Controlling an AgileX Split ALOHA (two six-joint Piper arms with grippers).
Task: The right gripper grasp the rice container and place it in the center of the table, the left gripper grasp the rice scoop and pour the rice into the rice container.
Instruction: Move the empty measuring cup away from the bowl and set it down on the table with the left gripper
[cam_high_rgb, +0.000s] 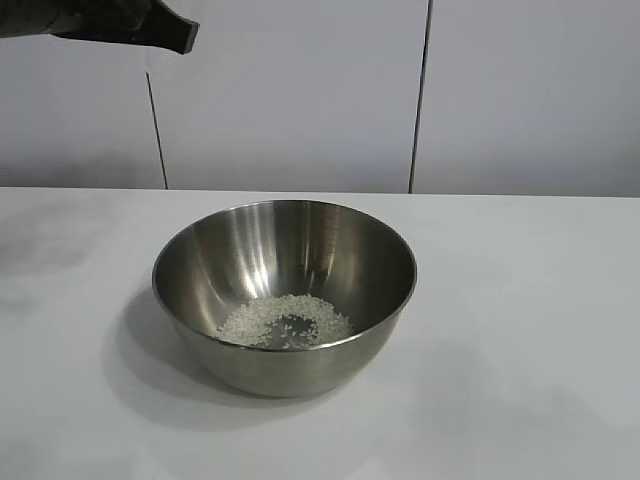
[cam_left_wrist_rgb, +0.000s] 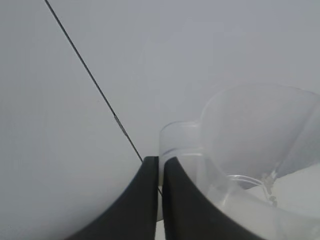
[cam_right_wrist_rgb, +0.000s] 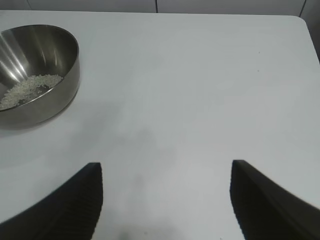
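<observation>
Overhead, left gripper (cam_left_wrist_rgb: 160, 200) level, pinching rice scoop (cam_left_wrist_rgb: 240, 150)

The left gripper (cam_left_wrist_rgb: 161, 200) is showing two smooth, curved matte-black fingers, while the right gripper (cam_right_wrist_rgb: 166, 200) is showing black fingers with finely ribbed inner faces.

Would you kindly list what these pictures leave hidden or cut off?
- Exterior view: the left claw is cut off by the top edge; the rice scoop is not visible there.
- Left wrist view: the rice scoop runs off the edge; the rice container is out of frame.
- Right wrist view: the rice container is cut by the edge.
</observation>
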